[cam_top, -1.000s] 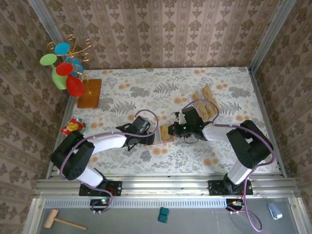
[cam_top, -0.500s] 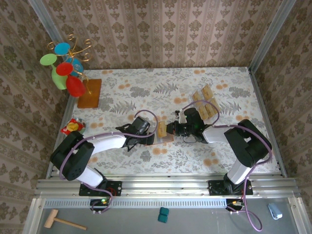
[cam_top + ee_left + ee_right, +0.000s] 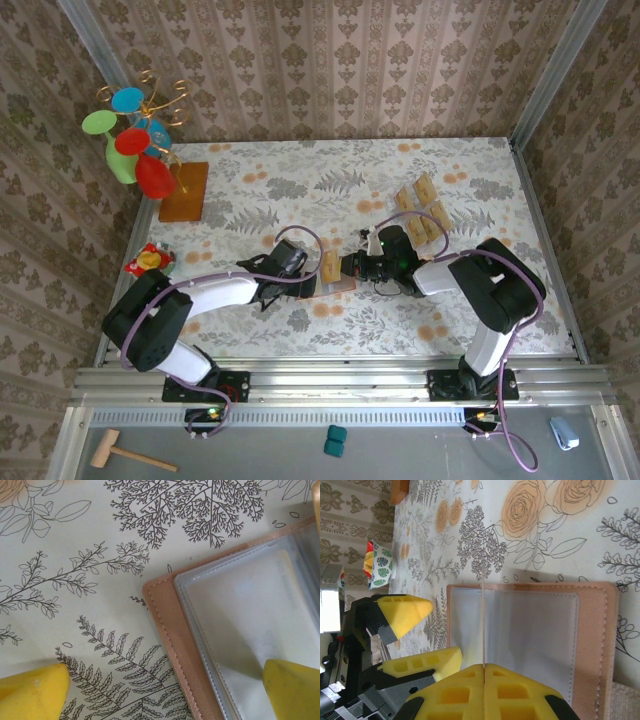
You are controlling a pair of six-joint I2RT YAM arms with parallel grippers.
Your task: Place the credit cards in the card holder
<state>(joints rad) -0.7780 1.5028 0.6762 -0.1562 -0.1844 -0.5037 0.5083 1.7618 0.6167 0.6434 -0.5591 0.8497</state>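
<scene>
The card holder (image 3: 338, 285) lies open on the table, its clear sleeves (image 3: 250, 615) facing up inside a stitched brown edge (image 3: 597, 630). My right gripper (image 3: 484, 666) is shut on one tan credit card (image 3: 483, 625), which shows edge-on and stands upright over the holder's middle. From above, that card (image 3: 330, 266) sits just left of the right gripper (image 3: 346, 266). My left gripper (image 3: 165, 700) is open at the holder's left edge, with one yellow fingertip (image 3: 292, 687) on the sleeve and the other on the tablecloth. Several more credit cards (image 3: 420, 215) lie at the back right.
A wooden board (image 3: 185, 190) bearing a stand of coloured discs (image 3: 135, 140) is at the back left. A small snack packet (image 3: 148, 260) lies by the left wall. Patterned walls close the table on three sides.
My right gripper has carried the card a little to the left, over the open holder, and the right arm's elbow has shifted with it. The left gripper has stayed open in place.
</scene>
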